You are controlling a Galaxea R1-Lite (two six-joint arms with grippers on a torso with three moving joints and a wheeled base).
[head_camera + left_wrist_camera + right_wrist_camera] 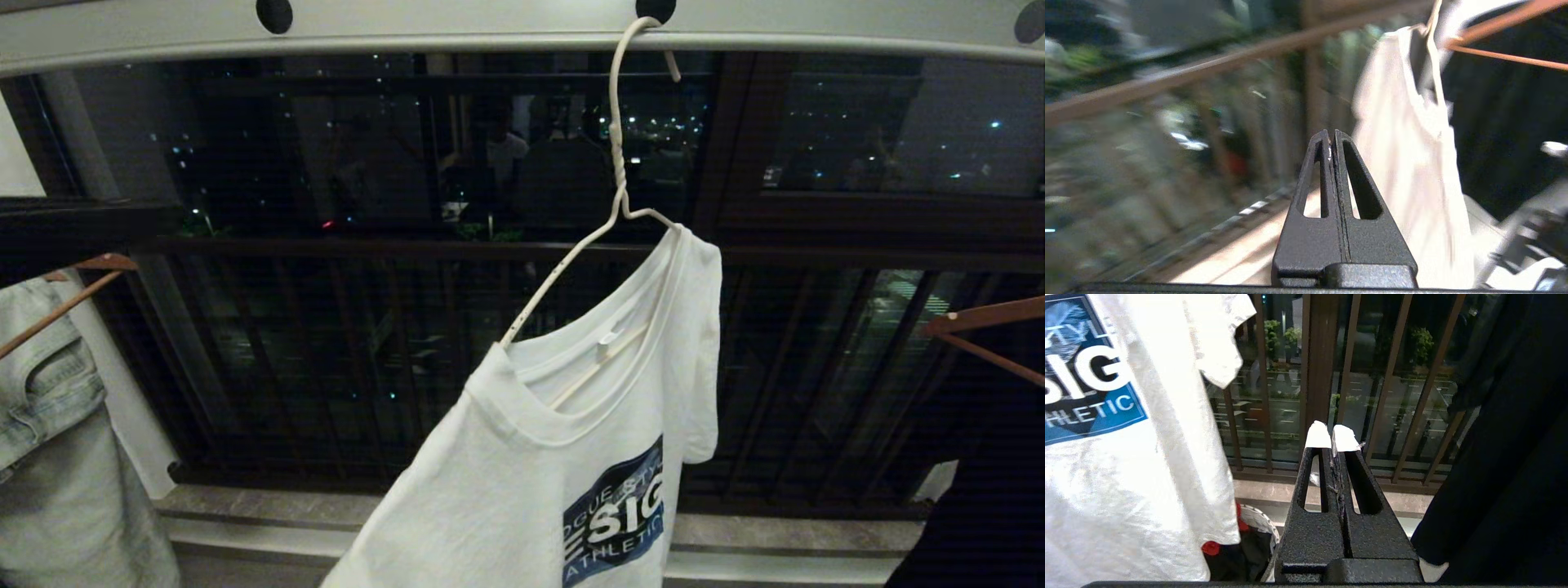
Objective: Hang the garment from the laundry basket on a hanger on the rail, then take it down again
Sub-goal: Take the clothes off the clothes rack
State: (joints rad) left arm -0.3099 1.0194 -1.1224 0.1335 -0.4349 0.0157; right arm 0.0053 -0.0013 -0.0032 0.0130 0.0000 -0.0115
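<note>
On the rail (pixel 522 33), at a hole near the top centre of the head view: hanger (pixel 618 163) hooked and tilted steeply, its left shoulder dropped low and to the left. T-shirt (pixel 571 457) draped on it askew: collar slid down the bare left arm of the wire, one shoulder bunched high at the twisted neck, blue chest print facing the camera, one sleeve hanging loose on the right. Behind: dark balcony railing (pixel 343 343) and night windows.

At far left of the head view: denim garment (pixel 49 441) on a wooden hanger (pixel 73 286). At far right: second wooden hanger (pixel 988 327) above dark clothing (pixel 971 506).

Left gripper visible as a dark shape at the left edge of the head view.

Left gripper (pixel 1331 139): clenched, empty, fingers pressed together, pointed toward the railing with the T-shirt just to one side; background blurred.

Right gripper (pixel 1334 435): clenched, empty, white-tipped fingers together, aimed at the railing bars between the T-shirt and the dark clothing, touching neither.

Below the T-shirt hem in the right wrist view: basket (pixel 1261 526), white-patterned rim partly visible, with dark and red items inside.
</note>
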